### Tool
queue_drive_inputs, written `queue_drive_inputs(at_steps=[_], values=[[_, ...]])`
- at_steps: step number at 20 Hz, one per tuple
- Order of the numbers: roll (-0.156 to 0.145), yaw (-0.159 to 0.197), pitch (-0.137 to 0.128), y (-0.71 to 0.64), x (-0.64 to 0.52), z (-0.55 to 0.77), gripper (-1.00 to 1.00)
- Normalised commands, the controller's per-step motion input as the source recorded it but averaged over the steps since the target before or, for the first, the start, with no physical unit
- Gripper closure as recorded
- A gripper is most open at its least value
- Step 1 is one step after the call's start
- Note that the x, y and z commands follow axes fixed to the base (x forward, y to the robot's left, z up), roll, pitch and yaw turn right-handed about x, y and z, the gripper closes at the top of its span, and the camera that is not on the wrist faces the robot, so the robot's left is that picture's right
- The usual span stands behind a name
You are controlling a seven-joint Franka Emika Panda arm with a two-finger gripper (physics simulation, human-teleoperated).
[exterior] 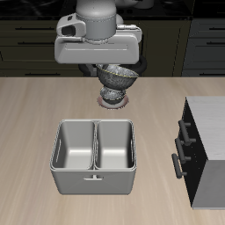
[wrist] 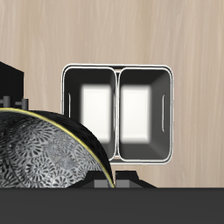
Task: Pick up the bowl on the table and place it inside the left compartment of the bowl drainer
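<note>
The arm's bulky grey wrist housing fills much of the exterior view, and it covers the gripper [exterior: 112, 72] almost entirely, so the fingers themselves cannot be made out there. Just beneath the housing the bowl [exterior: 116, 83] shows as a mottled, glassy grey shape, tilted, with its upper part hidden behind the arm. Directly under it a sliver of a pale pinkish saucer [exterior: 113, 103] peeks out on the table [exterior: 35, 105]; whether the bowl touches it or hangs apart from it cannot be told from this angle. In the wrist view the bowl [wrist: 44, 153] looms very close to the camera, cut off by the frame's edge, its patterned wall and rim plain to see, while the finger pads show at the bottom, one on each side of the rim. The jaws' opening cannot be read, nor whether they grip the bowl. The bowl drainer [exterior: 95, 181] sits nearer the table's front edge, apart from the bowl, both wells showing bare metal floors and a small handle on its front wall. The wrist view shows most of the drainer [wrist: 117, 68], its lower left corner hidden by the bowl. A dark cabinet [exterior: 204, 154] with bar handles is cropped by the exterior frame's edge.
</note>
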Motion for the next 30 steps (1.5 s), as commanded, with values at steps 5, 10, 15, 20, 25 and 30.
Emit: queue_drive_inputs(at_steps=[5, 10, 15, 20, 25, 30], values=[[0.044, -0.008, 0.025, 0.30, 0.15, -0.17, 1.00], [0.021, -0.002, 0.026, 0.20, 0.09, -0.18, 1.00], [-0.006, 0.009, 0.029, -0.02, 0.05, -0.21, 1.00], [-0.001, 0.007, 0.032, -0.05, 0.03, -0.25, 1.00], [-0.013, 0.006, 0.040, -0.07, 0.04, -0.31, 1.00], [-0.024, 0.002, 0.030, -0.12, 0.01, -0.22, 1.00]])
